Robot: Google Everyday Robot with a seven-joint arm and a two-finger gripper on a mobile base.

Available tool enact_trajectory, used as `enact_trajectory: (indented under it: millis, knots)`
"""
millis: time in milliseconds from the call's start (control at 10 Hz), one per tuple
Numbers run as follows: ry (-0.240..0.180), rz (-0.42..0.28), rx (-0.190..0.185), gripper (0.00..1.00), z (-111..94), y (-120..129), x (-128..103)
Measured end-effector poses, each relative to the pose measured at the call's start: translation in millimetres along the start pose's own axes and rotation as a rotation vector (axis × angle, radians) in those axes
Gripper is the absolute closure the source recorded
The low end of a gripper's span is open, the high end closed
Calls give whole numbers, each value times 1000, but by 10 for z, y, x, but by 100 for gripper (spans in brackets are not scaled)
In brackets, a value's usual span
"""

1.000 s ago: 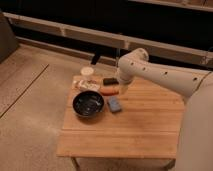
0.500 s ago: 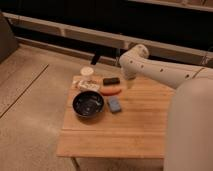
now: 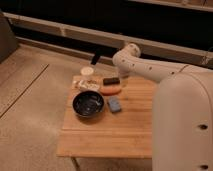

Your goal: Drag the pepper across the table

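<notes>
Reaching in from the right, the white arm (image 3: 150,70) bends at a rounded elbow and drops its forearm steeply toward the table (image 3: 107,137). The gripper (image 3: 121,83) hangs beyond and to the right of the dark bowl (image 3: 88,103), close by the pepper's far end. Whether its jaws stand apart or together cannot be told.

The pepper (image 3: 111,91) is small, tapered and orange-red. It lies on the striped light wood just beyond the bowl's right rim. Past it sits a dark brown block (image 3: 111,80), and beside the bowl's right edge a blue-grey rectangular block (image 3: 115,104). Behind the bowl rest a pale packet (image 3: 86,85) and a round white cup (image 3: 87,71). The bowl is round and glossy, its contents unclear.
</notes>
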Motion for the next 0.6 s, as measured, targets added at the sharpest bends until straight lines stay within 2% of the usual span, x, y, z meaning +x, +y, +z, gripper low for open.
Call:
enact_trajectory:
  millis: [200,600]
  knots:
    - [-48,12,-26,35,241,57,-60]
    - [-39,29,-100,35,562,190,116]
